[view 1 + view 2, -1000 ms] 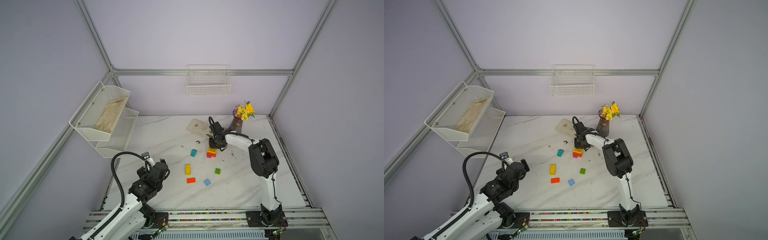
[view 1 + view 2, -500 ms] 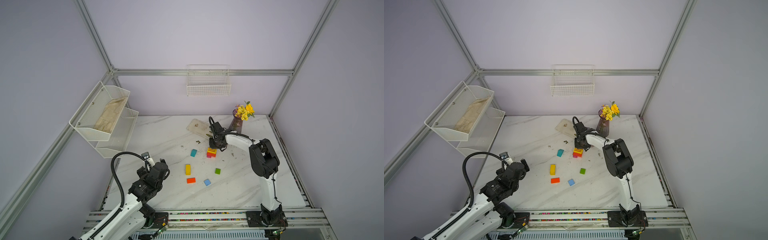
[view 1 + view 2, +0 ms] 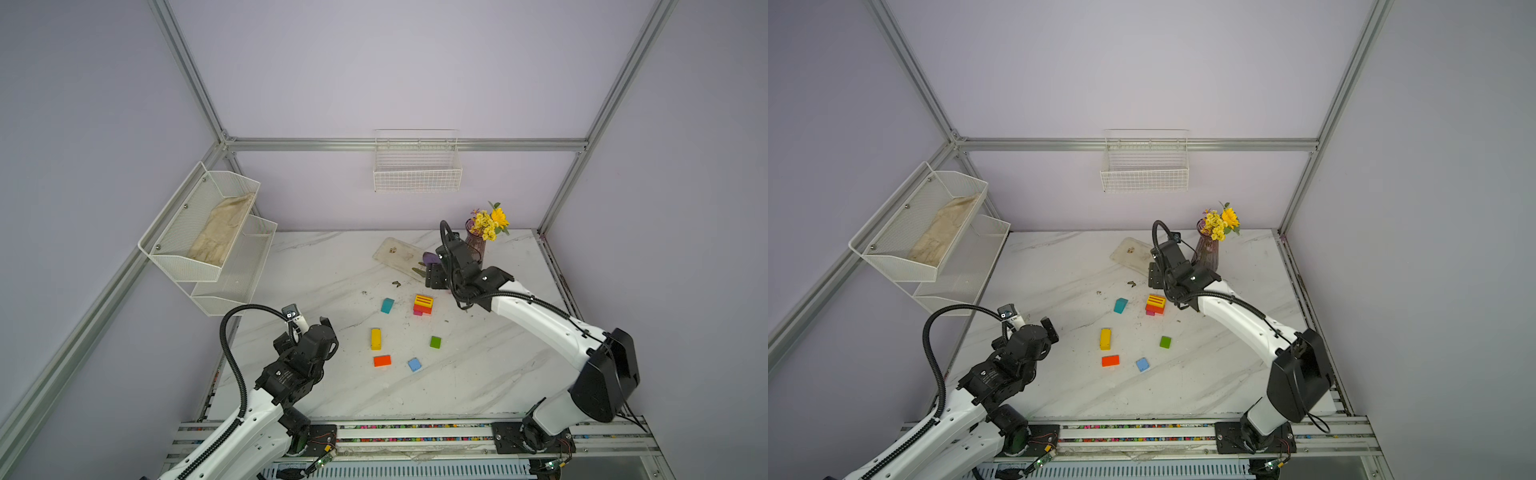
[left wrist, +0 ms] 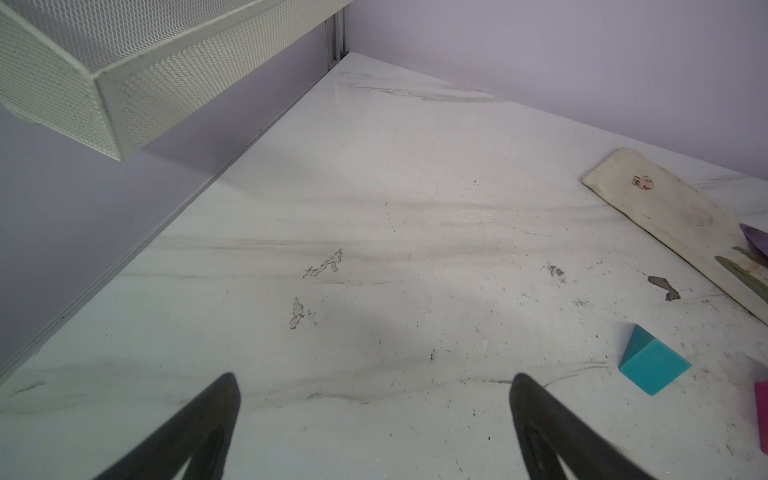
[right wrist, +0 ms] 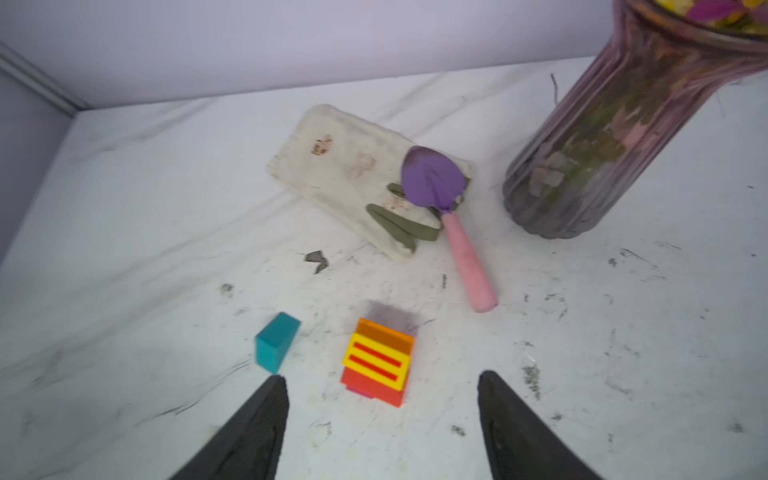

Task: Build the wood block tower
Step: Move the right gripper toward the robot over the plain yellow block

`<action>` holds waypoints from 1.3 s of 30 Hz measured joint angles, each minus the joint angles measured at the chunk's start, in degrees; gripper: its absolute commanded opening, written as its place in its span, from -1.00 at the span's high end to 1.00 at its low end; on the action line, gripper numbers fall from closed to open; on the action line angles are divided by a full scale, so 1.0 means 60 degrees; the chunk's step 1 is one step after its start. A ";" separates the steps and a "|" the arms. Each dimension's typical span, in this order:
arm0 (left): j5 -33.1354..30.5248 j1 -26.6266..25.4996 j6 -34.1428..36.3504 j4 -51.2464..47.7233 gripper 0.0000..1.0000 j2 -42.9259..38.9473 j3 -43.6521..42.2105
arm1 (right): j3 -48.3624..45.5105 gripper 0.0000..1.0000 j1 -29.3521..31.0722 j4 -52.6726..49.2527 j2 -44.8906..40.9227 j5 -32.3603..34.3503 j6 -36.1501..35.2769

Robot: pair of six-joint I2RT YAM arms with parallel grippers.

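**Fingers wide and empty on both arms; tower low, five blocks loose**

The left fingers (image 4: 212, 415) are spread wide with nothing between them. They hang above bare table (image 3: 332, 257) near the front-left corner, pointed toward the back-left corner.

The teal block (image 3: 387, 305) lies just left of the tower. Nearer the front edge lie the yellow block (image 3: 375, 338), orange block (image 3: 382, 360), blue block (image 3: 414, 364) and green block (image 3: 435, 342), all apart from one another.

The tower (image 3: 423, 304) stands a little right of the table's middle, on the back half. Its layers are pink, red and orange, with a yellow red-striped block on top. They sit slightly stepped, not flush.

The right fingers (image 5: 262, 419) are also parted and empty. They are raised high above the tower, on its front-edge side.

**Doing the step well**
- The step in hand is probably rising clear of the trowel after letting it go.
- The right arm should rise first, fingers kept wide, and only then swing aside.
- The next block should land flat and centred, because the stepped layers leave little margin.

**Room**
- Behind the tower it is tight, with the pad (image 5: 332, 158), trowel (image 5: 432, 178) and vase (image 5: 602, 166) crowding the back-right.
- The table is open toward the front edge and the right edge.
- The teal block sits near enough to be knocked on a leftward pass.
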 measured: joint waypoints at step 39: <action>0.0313 0.0000 0.0033 0.0000 -1.00 -0.0838 -0.0197 | -0.0444 -0.54 0.4164 0.1945 0.4805 0.1840 0.1475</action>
